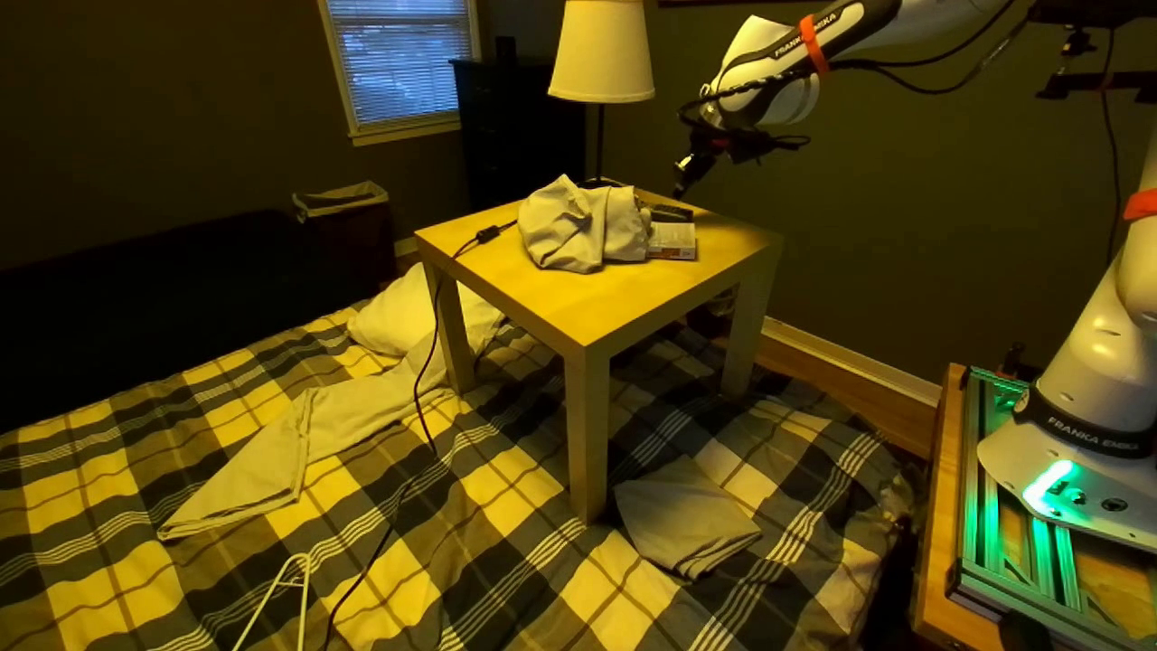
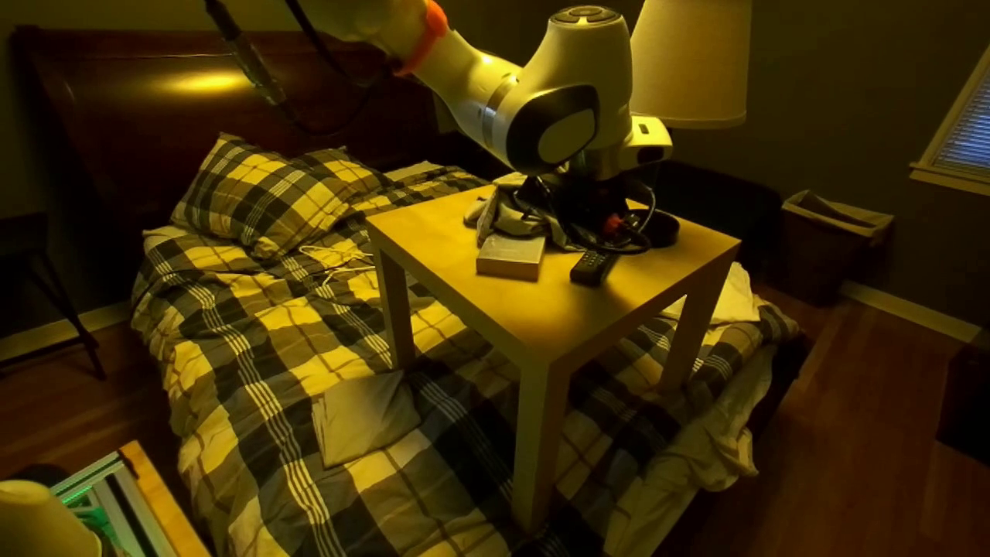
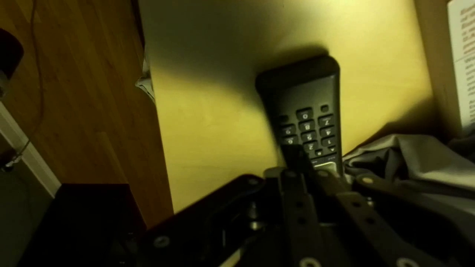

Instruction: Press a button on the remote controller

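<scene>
A black remote controller [image 3: 304, 111] with numbered keys lies face up on the small wooden table [image 3: 207, 148] in the wrist view. It also shows in both exterior views [image 1: 671, 213] [image 2: 592, 267]. My gripper [image 3: 295, 154] is shut, its dark fingertips together with nothing seen between them. In the wrist view the tips overlap the remote by the number keys and hide its upper part. In an exterior view the gripper [image 1: 680, 192] points down just above the remote. Whether the tips touch a key I cannot tell.
A crumpled grey cloth [image 1: 583, 226] lies beside the remote, and a small box [image 2: 510, 257] sits near it on the table. A lamp [image 1: 601, 54] stands behind. A cable [image 1: 488, 234] runs over the table's edge. The table stands on a plaid bed [image 1: 506, 493].
</scene>
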Tool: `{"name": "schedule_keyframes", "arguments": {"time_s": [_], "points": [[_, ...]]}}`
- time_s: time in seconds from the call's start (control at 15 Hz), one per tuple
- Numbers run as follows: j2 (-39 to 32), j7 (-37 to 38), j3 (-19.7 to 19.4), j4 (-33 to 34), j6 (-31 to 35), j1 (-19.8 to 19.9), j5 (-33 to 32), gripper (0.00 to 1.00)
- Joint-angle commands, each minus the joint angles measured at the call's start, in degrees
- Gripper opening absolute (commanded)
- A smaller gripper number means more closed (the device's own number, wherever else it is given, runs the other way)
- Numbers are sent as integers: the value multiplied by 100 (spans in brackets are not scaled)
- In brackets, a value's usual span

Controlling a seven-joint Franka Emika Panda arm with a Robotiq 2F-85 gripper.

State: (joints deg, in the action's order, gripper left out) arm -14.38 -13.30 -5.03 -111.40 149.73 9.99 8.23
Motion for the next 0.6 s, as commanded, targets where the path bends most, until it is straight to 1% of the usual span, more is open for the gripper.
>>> {"name": "schedule_keyframes", "arguments": {"time_s": [0.0, 0.2, 0.33, 0.4, 0.47, 0.53], "points": [[349, 98, 22, -103, -619, 36, 4, 0], [617, 443, -80, -85, -1452, -46, -198, 0], [809, 510, -78, -76, -1862, -53, -188, 0], [895, 540, -79, -60, -2050, -58, -152, 11], [991, 544, -81, -46, -2261, -67, -161, 28], [1074, 648, -90, -13, -2496, -78, -167, 34]]}}
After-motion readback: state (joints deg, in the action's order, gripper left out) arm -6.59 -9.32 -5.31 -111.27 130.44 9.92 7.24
